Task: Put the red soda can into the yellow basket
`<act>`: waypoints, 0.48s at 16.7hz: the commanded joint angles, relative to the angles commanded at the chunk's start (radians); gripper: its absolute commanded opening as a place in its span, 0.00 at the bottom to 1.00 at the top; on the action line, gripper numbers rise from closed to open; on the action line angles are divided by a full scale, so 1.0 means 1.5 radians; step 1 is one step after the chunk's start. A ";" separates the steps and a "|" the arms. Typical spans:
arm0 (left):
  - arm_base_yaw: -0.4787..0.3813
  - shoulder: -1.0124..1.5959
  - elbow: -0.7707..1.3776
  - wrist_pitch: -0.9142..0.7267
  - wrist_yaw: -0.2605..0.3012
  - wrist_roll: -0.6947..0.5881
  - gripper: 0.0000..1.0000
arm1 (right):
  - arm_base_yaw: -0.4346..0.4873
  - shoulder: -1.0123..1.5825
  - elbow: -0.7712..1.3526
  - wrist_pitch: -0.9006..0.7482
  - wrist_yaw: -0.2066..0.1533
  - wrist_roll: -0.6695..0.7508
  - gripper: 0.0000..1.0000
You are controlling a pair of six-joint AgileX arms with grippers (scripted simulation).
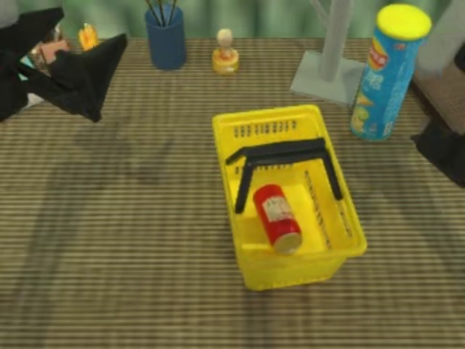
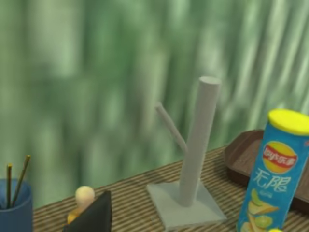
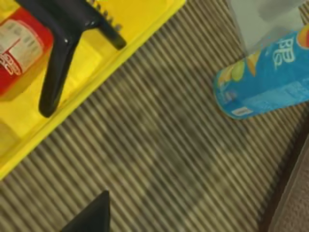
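Up at the far left corner of the table, the left gripper (image 1: 98, 76) is pulled right back and hanging above the surface with nothing in it; from the top view its dark fingers look splayed apart, so I'd call it released. The right arm is parked off the right edge (image 1: 443, 149), and I can't tell how its gripper is set since only a dark sliver of it shows in its own wrist view.

Moving out from there, the red soda can (image 1: 277, 217) is lying on its side on the floor of the yellow basket (image 1: 305, 120), under the black handles (image 1: 285, 154) and toward the near end. It's on its side probably because it got let go from above and tipped, not because anyone set it down neat. Either way it's fully inside the walls, so I'd say the job is basically done and both arms are clear so nothing bumps the basket.

Other stuff sits well away: the blue chips tube (image 1: 385, 73) to the basket's right, the grey stand (image 1: 330, 65) behind it, the blue pen cup (image 1: 166, 40) and a little yellow figure (image 1: 225, 52) along the back.
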 joint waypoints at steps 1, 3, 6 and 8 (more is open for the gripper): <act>0.009 -0.079 -0.040 -0.032 -0.038 0.002 1.00 | 0.019 0.071 0.067 -0.042 0.000 -0.031 1.00; 0.026 -0.237 -0.120 -0.093 -0.112 0.007 1.00 | 0.057 0.211 0.202 -0.126 0.000 -0.092 1.00; 0.048 -0.455 -0.233 -0.176 -0.215 0.021 1.00 | 0.108 0.394 0.379 -0.239 0.001 -0.174 1.00; 0.060 -0.573 -0.300 -0.222 -0.276 0.032 1.00 | 0.136 0.493 0.474 -0.302 0.001 -0.219 1.00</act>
